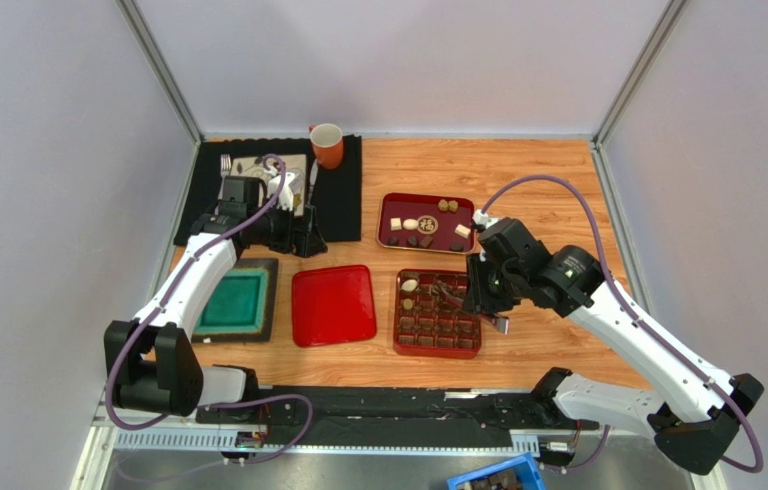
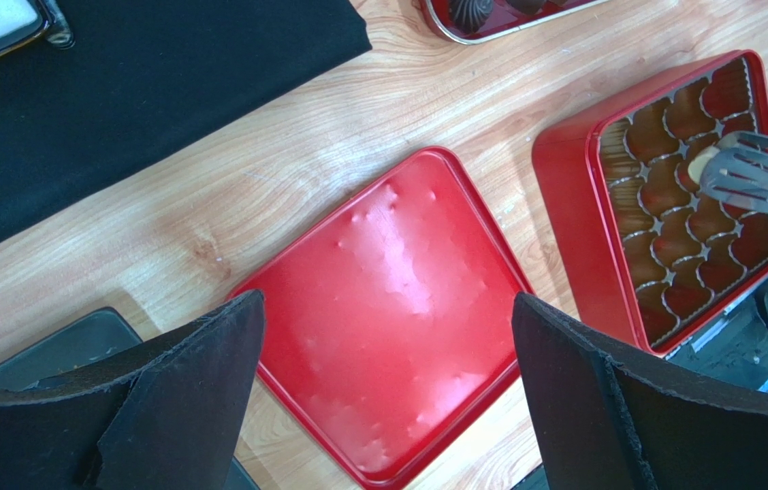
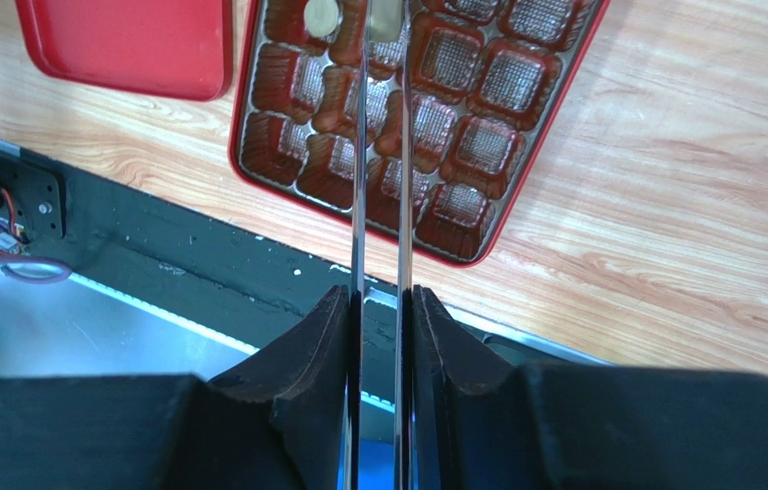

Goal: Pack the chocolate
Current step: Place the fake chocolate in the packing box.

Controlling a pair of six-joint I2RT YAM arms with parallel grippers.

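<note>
Over the gridded red box, at 3 o'clock from the flat red lid, the right end effector is clamped on a pair of metal tongs. The right wrist view shows both fingers pressed against the two blades, which run out over the box's cups, a detail the top view blurs. Most of the chocolate lies on the dark red tray at 12 o'clock from the box, dark and cream pieces set apart from one another. One round cream piece sits in a cup near the box's 11 o'clock corner, seen close up from the right wrist. Whether the tong tips hold anything cannot be told. The left end effector hovers with its fingers spread wide and nothing between them. Its wrist view looks down on the lid and the wooden tabletop. From above it sits at the near edge of the black mat, at 11 o'clock from the lid.
</note>
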